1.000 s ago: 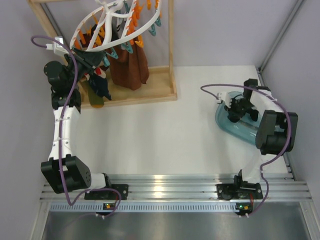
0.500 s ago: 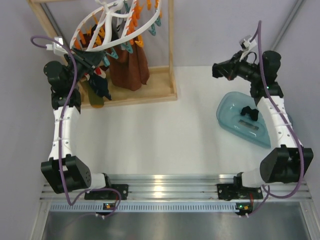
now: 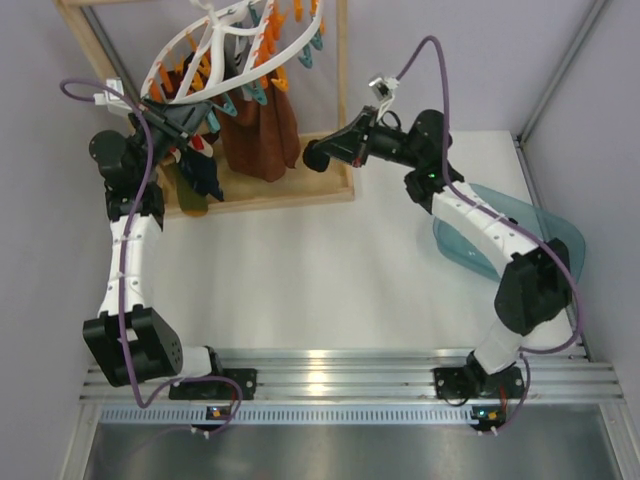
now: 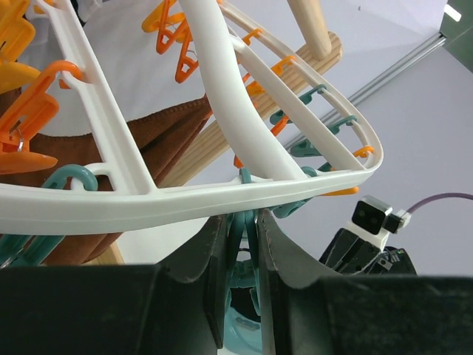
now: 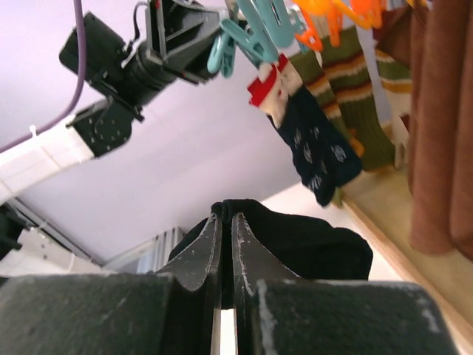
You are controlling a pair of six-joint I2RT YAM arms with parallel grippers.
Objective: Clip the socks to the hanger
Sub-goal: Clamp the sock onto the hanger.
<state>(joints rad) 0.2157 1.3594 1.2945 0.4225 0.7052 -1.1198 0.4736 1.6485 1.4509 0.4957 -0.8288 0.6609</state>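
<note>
A white table [image 3: 300,270] backed by pale lilac walls fills the top view. Both arm bases sit at the lower edge. A translucent blue tray [image 3: 555,240] lies at mid right. Farther up, at upper centre, the right gripper [image 5: 223,222] is clenched on a black sock [image 5: 318,248], held in the air just beside the wooden frame [image 3: 300,188]. At upper left, the left gripper [image 4: 241,222] pinches a teal clip [image 4: 237,251] under the rim of the white hanger [image 3: 215,48]. The hanger sits tilted within the frame, above a rust-brown cloth [image 3: 262,135] and a navy patterned sock [image 5: 318,140].
</note>
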